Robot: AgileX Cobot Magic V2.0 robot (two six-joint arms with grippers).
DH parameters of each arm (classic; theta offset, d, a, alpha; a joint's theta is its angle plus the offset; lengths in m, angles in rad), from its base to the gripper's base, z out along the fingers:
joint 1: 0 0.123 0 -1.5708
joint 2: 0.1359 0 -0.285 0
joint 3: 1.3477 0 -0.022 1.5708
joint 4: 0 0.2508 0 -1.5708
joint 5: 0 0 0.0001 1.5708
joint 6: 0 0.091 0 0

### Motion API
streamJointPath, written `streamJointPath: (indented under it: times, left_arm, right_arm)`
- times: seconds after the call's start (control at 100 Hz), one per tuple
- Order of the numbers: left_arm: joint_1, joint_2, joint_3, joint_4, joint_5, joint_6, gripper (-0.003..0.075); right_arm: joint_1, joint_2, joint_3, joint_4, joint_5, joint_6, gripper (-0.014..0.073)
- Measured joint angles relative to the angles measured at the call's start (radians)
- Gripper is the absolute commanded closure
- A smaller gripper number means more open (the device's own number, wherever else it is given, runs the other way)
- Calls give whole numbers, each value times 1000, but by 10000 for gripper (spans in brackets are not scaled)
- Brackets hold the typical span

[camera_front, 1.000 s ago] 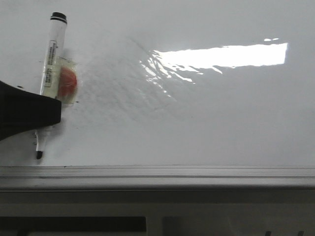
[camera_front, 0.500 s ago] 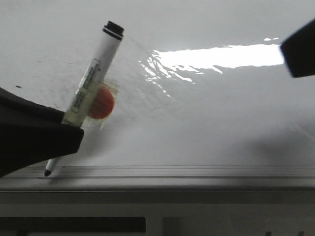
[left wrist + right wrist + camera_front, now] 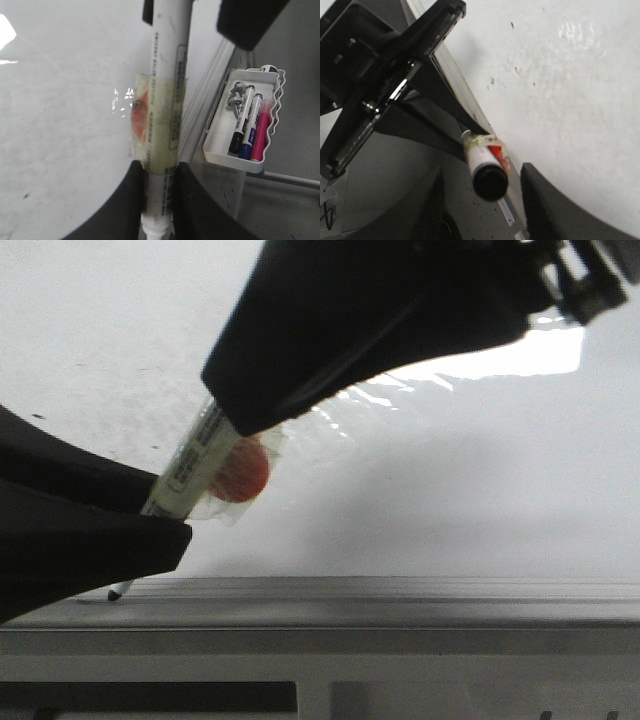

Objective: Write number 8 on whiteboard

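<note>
The whiteboard (image 3: 450,510) is glossy white with faint grey smudges; no number 8 shows on it. My left gripper (image 3: 165,515) is shut on a white marker (image 3: 195,465) near its writing end, and the marker has an orange disc (image 3: 240,472) taped to it. The black tip (image 3: 118,590) sits at the grey ledge (image 3: 400,595). My right gripper (image 3: 245,405) reaches in from the upper right and is open. Its fingers stand either side of the marker's black rear end (image 3: 490,182), with gaps on both sides. The left wrist view shows the marker (image 3: 165,100) clamped between the left fingers (image 3: 130,200).
A white tray (image 3: 216,150) with several spare markers hangs beyond the board's ledge in the left wrist view. A bright rectangular glare (image 3: 555,355) lies on the board, partly hidden by the right arm. Small black ink specks (image 3: 512,25) dot the board.
The left gripper has carried the marker rightward and tilted it, and the tip has dropped to the ledge. The right gripper has come in from the upper right over the marker's rear end.
</note>
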State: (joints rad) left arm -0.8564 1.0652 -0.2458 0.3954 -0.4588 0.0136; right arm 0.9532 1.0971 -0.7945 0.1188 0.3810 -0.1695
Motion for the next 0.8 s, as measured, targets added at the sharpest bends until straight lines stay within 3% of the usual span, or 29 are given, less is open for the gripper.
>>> streamJointPath:
  times: [0.17,0.33,0.42,0.52,0.59,0.8]
  left_arm:
    - [0,0,0,2,0,0,741]
    - [0,0,0,2,0,0,735]
    - [0,0,0,4,0,3,651]
    - [0,0,0,7,0,5,463]
    - [0,0,0,7,0,5,376]
    - [0,-14,0,-1,0,5,365]
  right_arm:
    - [0,54,-36,4,-2,0,340]
    - [0,76,-48,6,-2,8,546]
    - [0,77,-50,18,-2,12,664]
    - [3,77,-50,25,-2,14,664]
    - [4,77,-50,25,7,12,664]
    - [4,77,-53,27,15,12,664]
